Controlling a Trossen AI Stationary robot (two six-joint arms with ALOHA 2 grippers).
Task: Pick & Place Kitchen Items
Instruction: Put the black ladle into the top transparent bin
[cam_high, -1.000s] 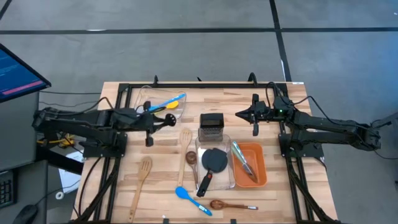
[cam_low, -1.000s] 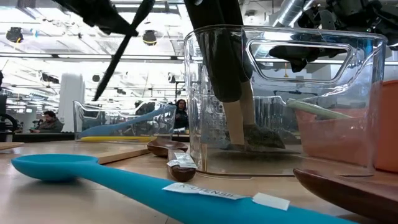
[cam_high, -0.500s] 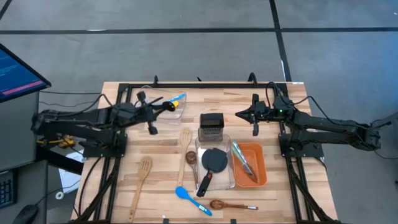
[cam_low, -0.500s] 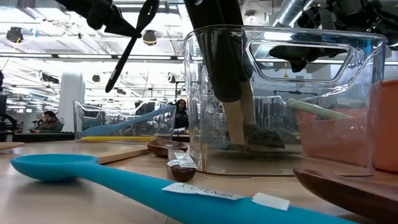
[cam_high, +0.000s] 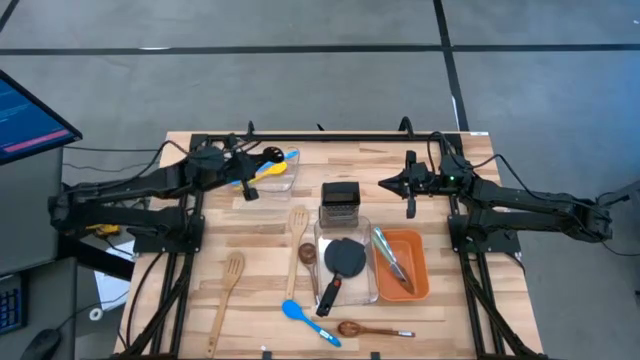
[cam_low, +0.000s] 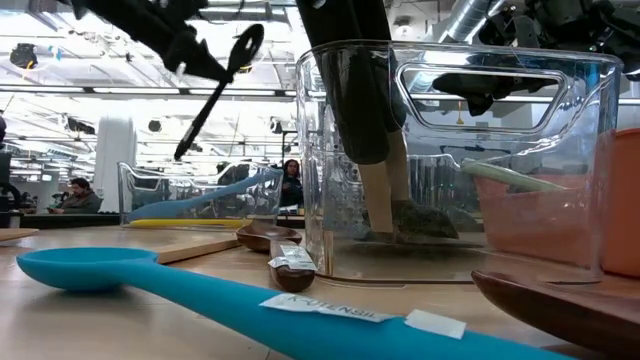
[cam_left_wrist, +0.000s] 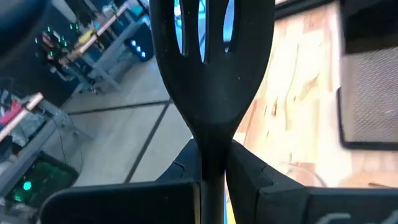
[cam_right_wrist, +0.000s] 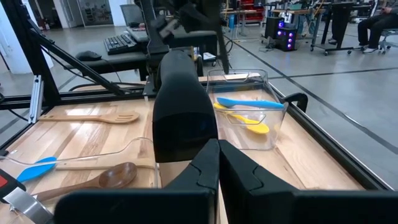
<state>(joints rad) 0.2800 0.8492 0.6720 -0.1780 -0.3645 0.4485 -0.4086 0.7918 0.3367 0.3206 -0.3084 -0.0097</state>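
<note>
My left gripper (cam_high: 250, 168) is shut on a black slotted turner (cam_left_wrist: 211, 68) and holds it in the air over the far left of the table. The turner's head (cam_high: 272, 153) is above a clear bin (cam_high: 283, 180) that holds a blue spoon (cam_right_wrist: 249, 102) and a yellow spoon (cam_right_wrist: 252, 124). My right gripper (cam_high: 384, 185) is shut and empty, and hangs just right of the steel box grater (cam_high: 340, 203). My left gripper pinches the turner's narrow neck (cam_left_wrist: 211, 155), just behind the slotted head, between its two fingers. The turner is lifted clear of the table. In the low view it is tilted, with the head (cam_low: 248, 42) up and the handle (cam_low: 190, 135) slanting down toward the left.
A second clear bin (cam_high: 368, 290) in the middle holds a black turner (cam_high: 345, 262). An orange bin (cam_high: 422, 285) holds metal tongs (cam_high: 392, 255). A wooden spoon (cam_high: 297, 235), a wooden slotted spatula (cam_high: 228, 290), a blue spoon (cam_high: 308, 320) and a dark wooden spoon (cam_high: 375, 328) lie on the table.
My left gripper has carried the black turner toward the table's far edge, turning as it went. The turner's head now stands above the far-left clear bin. In the low view the turner has shifted right and its head sits lower.
</note>
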